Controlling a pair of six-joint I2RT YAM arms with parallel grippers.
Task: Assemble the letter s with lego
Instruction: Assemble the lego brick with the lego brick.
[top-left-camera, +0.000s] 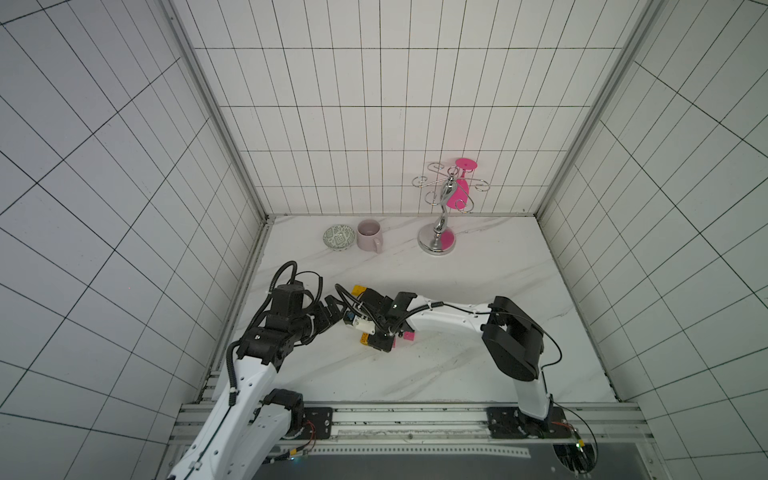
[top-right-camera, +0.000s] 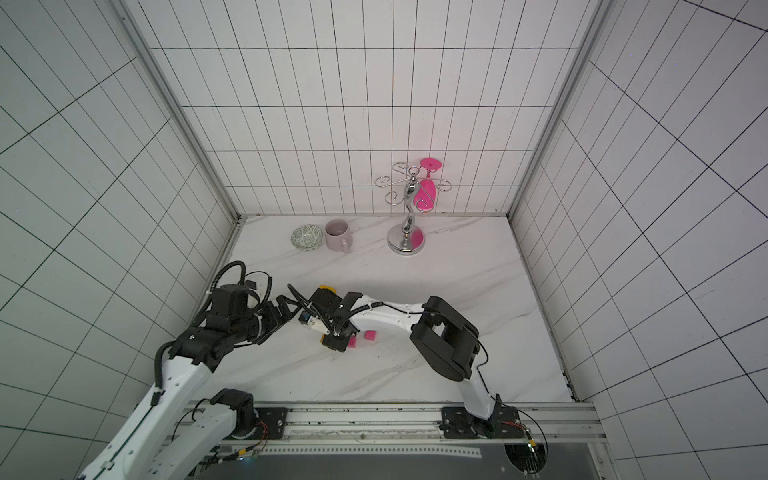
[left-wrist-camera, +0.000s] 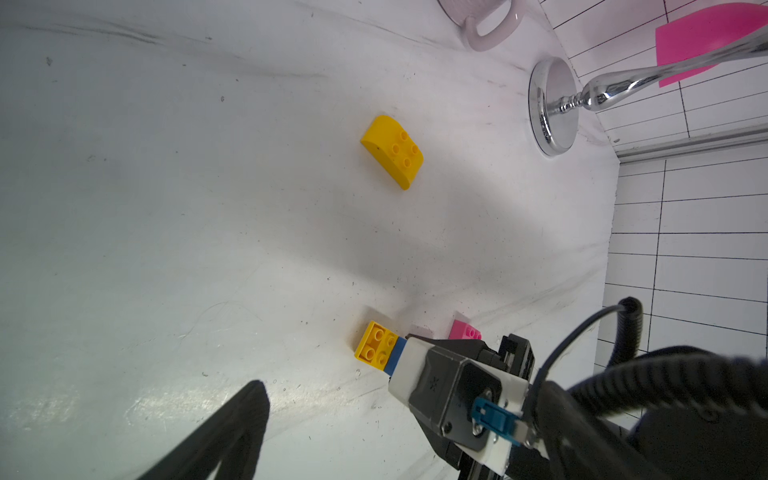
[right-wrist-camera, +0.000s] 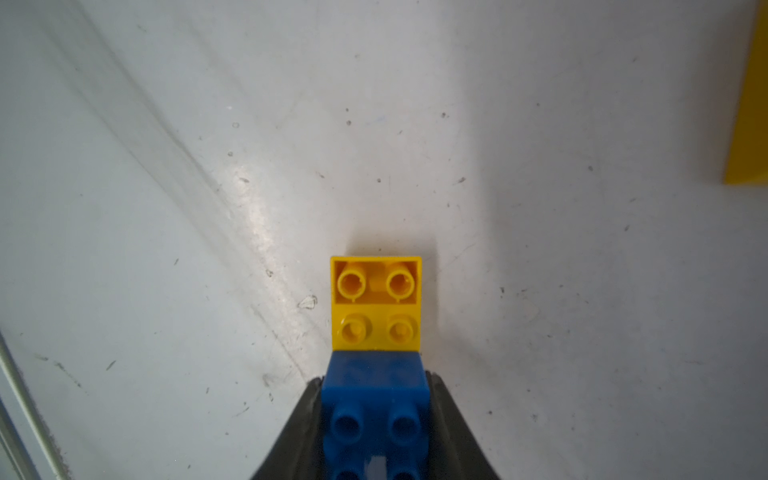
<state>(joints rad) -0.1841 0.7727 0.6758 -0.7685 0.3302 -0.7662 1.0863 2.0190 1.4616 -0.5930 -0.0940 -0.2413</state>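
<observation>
on the left, the left pincer (top-left-camera: 334, 313) hangs spread wide with nothing in it, close to the right arm's wrist. behind it, by the back wall, a green bowl (top-left-camera: 339, 238) and a pale mug (top-left-camera: 370, 235) stand side by side. a loose yellow brick (left-wrist-camera: 392, 151) lies alone on the bench (top-left-camera: 415, 374). the right pincer (right-wrist-camera: 376, 380) pinches the blue brick (right-wrist-camera: 376, 415), which sits on one end of the other yellow brick (right-wrist-camera: 376, 303), low at the bench. in both top views the right arm hides most of these two. just to the right lie one pink brick (top-right-camera: 352, 341) and a second pink brick (top-right-camera: 370, 336), apart. far back on the right stands a shiny rack (top-left-camera: 440, 224) with a pink glass (top-left-camera: 459, 187) hanging upside down.
</observation>
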